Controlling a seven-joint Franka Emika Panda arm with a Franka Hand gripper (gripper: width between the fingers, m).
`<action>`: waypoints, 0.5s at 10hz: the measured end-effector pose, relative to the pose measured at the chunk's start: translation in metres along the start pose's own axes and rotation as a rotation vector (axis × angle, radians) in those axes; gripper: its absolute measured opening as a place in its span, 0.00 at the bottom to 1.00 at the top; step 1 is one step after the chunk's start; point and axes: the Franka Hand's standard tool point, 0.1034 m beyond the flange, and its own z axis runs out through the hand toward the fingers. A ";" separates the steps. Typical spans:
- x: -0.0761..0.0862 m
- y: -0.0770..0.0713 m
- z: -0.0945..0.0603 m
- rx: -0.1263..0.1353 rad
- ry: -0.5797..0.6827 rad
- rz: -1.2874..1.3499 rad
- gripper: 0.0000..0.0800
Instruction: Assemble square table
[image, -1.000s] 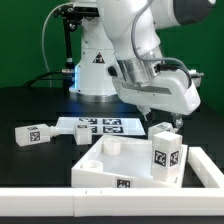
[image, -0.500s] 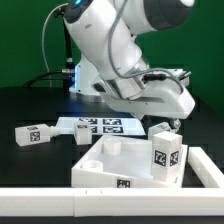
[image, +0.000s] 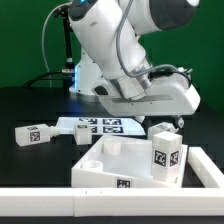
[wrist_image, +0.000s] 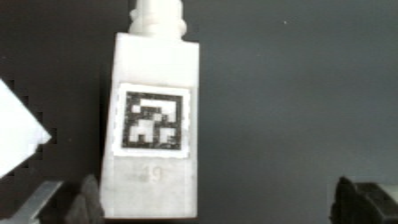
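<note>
— White tabletop (image: 100, 168) sits near, centre. What's next?
— The leg (image: 158, 130) lying just beyond it, at the exterior view's right. The gripper (wrist_image: 217, 200) hangs above, jaws spread, empty. Leg sits close to one finger (wrist_image: 68, 202); descending could clip and skew it.

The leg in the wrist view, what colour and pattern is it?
White leg with a black-and-white square tag; wrist view shows it best.

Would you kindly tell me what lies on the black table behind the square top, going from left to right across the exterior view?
lone leg lying on its side → marker board → second leg
</note>
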 end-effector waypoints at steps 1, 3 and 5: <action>0.005 -0.003 -0.006 0.009 -0.041 0.068 0.81; 0.006 0.005 -0.013 0.027 -0.105 0.151 0.81; 0.005 0.012 -0.007 0.019 -0.129 0.224 0.81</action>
